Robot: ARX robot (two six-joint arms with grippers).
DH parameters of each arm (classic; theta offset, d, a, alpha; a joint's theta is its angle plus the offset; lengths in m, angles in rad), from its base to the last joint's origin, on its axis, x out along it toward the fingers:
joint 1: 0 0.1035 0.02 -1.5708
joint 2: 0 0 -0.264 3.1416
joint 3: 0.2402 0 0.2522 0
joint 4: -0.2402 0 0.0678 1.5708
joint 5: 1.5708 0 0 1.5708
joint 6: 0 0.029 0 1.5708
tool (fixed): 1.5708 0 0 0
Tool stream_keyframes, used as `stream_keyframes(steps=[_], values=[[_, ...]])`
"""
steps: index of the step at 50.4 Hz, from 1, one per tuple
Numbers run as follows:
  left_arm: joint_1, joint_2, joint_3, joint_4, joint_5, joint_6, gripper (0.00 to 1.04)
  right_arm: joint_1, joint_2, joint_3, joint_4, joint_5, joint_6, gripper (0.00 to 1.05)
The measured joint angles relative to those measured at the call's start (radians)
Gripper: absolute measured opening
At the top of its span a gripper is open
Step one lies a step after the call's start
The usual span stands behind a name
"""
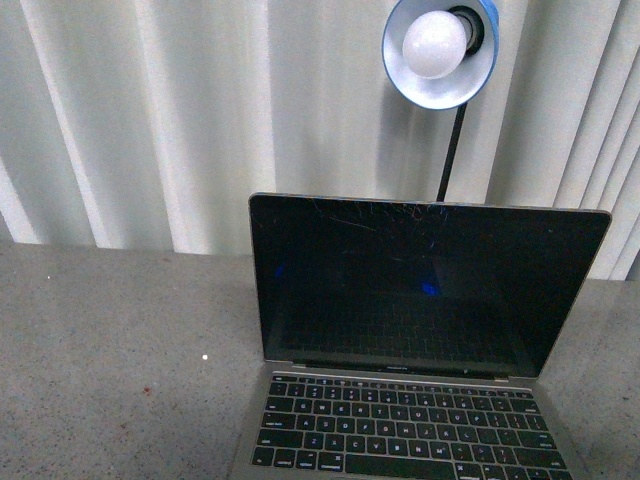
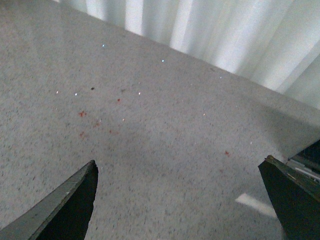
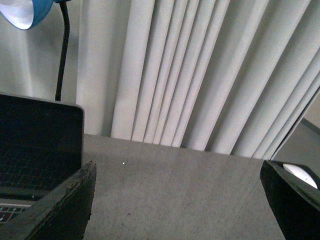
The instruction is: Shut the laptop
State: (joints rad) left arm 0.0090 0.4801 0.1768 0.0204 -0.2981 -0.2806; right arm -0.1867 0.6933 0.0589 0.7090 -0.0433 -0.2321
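A grey speckled tabletop (image 1: pixel 120 350) fills the left of the front view, backed by a pale pleated curtain (image 1: pixel 150 120). Right of centre, the laptop (image 1: pixel 430 300) stands open on the tabletop. Its dark, scratched screen leans slightly back and faces the camera, and its black keyboard runs off the lower edge of the frame. Above and behind the lid, a blue-shaded lamp (image 1: pixel 440 50) on a thin black stem turns its white bulb toward the camera.

In the left wrist view, the left end effector (image 2: pixel 180 165) hangs over a stretch of tabletop flecked with small red spots. Its two dark fingers (image 2: pixel 70 205) are spread wide apart with nothing between them. A sliver of the laptop shows just past one finger at the frame's edge.

In the right wrist view, the right end effector (image 3: pixel 178 167) is likewise spread wide and empty above the tabletop, looking toward the curtain. The laptop's screen corner and a strip of its keys show behind one finger, with the lamp's stem and shade above them. A small white rounded object (image 3: pixel 300 176) peeks over the other finger; what it is cannot be told.
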Motion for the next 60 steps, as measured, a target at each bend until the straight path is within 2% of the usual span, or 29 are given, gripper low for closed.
stream_keyframes(steps=[7, 11, 15, 19, 30, 36, 39, 45, 53, 60], values=[[0.043, 0.346, 0.134, 0.349, 0.115, 0.114, 0.98, -0.036, 0.316, 0.176, 0.173, -0.062, -0.094, 0.97], [0.034, 0.569, 0.285, 0.503, 0.143, 0.216, 0.98, -0.037, 0.469, 0.327, 0.17, -0.073, -0.17, 0.97], [0.008, 0.743, 0.435, 0.573, 0.179, 0.33, 0.98, -0.026, 0.579, 0.485, 0.132, -0.099, -0.263, 0.97], [-0.023, 0.898, 0.592, 0.576, 0.249, 0.491, 0.98, -0.014, 0.663, 0.624, 0.071, -0.14, -0.357, 0.97], [-0.063, 1.087, 0.861, 0.494, 0.407, 0.85, 0.98, -0.015, 0.877, 0.905, -0.077, -0.227, -0.62, 0.97], [-0.07, 1.156, 0.983, 0.452, 0.455, 1.1, 0.98, -0.027, 0.974, 1.028, -0.166, -0.302, -0.791, 0.97], [-0.07, 1.2, 1.071, 0.386, 0.481, 1.239, 0.98, -0.032, 1.028, 1.112, -0.244, -0.356, -0.899, 0.97], [-0.076, 1.28, 1.247, 0.159, 0.509, 1.458, 0.98, -0.032, 1.098, 1.255, -0.408, -0.473, -1.076, 0.97], [-0.093, 1.339, 1.374, -0.063, 0.505, 1.589, 0.98, -0.014, 1.134, 1.358, -0.559, -0.541, -1.202, 0.97], [-0.131, 1.408, 1.503, -0.245, 0.473, 1.661, 0.98, 0.016, 1.189, 1.487, -0.799, -0.549, -1.361, 0.97]])
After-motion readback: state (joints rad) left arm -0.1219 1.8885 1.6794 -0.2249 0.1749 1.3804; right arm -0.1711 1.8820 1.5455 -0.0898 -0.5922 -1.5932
